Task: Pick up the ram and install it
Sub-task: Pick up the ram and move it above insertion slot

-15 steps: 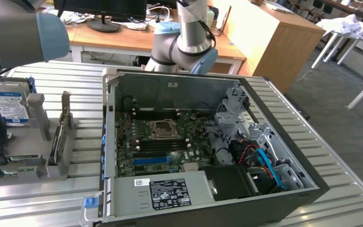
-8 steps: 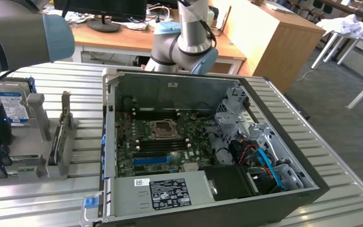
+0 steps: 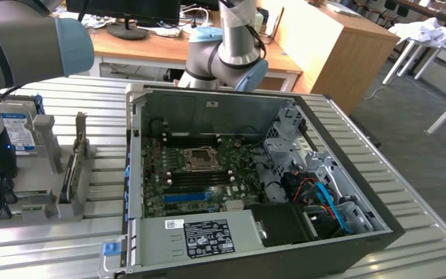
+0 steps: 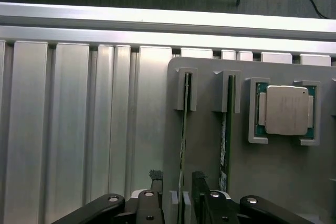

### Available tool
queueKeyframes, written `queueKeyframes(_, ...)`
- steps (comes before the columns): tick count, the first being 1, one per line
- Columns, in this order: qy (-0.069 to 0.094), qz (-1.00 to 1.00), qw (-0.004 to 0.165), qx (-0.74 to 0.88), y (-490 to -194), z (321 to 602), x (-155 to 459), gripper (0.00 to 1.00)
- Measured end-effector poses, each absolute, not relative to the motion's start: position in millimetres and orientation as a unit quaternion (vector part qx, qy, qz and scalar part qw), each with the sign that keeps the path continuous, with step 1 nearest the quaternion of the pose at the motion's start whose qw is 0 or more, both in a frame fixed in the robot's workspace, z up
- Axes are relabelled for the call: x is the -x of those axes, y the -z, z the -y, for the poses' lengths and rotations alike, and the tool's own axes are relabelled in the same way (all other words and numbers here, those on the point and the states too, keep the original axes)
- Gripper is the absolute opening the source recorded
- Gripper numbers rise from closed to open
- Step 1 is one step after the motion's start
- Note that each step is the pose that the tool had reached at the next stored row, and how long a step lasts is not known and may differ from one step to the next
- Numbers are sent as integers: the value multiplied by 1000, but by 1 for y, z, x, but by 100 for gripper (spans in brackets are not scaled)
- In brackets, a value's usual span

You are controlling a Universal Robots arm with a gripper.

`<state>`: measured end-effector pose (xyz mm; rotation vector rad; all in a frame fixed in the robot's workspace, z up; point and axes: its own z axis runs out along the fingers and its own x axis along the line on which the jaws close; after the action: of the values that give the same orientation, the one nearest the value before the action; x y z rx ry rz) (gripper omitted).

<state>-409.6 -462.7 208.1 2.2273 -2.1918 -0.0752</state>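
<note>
Ram [image 4: 183, 129] stands on edge in the grey holder [image 4: 202, 129], long axis running straight away from the gripper [image 4: 177, 178], whose jaws stand apart astride it. A second stick [image 4: 224, 129] lies parallel, making 2, beside 1 processor [image 4: 286, 109]. On the exterior view's right sits 1 open computer case [image 3: 207, 110].

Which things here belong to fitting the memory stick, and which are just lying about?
For the job: memory stick; gripper, jaws open either side of it; motherboard in the open computer case.
Lying about: second stick; processor chip; hard drive; power supply.
</note>
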Motion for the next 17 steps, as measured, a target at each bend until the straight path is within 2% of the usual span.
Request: queueKeyframes(17,24,701,8,-713,-202,459,410,36)
